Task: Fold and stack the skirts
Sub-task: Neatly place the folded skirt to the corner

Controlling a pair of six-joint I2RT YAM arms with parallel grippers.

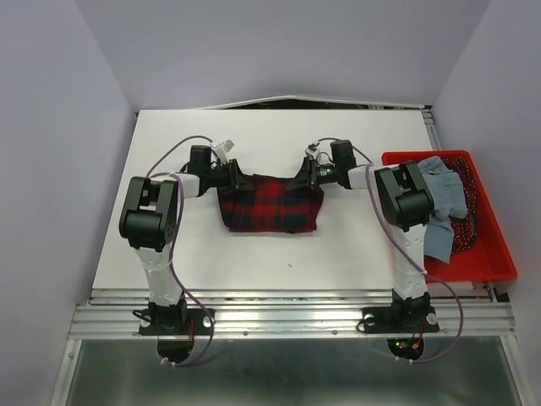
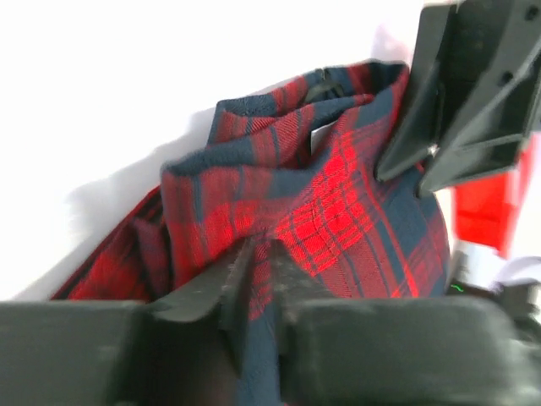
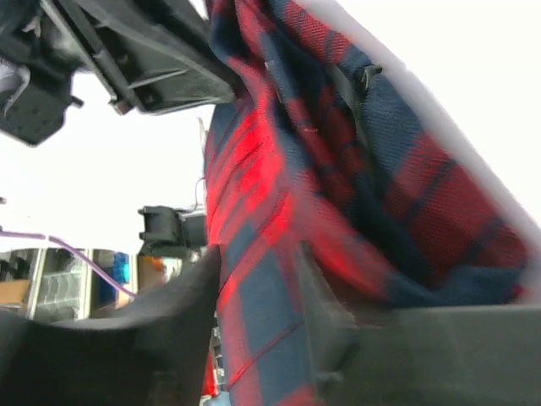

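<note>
Red-and-navy plaid cloth skirt [image 1: 270,205] looks soft and floppy. Left gripper [image 1: 237,180] and right gripper [image 1: 304,176] are opening over its upper part.

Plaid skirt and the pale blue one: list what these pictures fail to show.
- Top view: plaid skirt corners hidden under the left claw and right claw.
- Top view: light blue skirt partly behind the right arm; its folds unclear.
- Left wrist view: blurred; lower cloth hidden by the fingers.
- Right wrist view: cloth runs off the frame edges.
</note>
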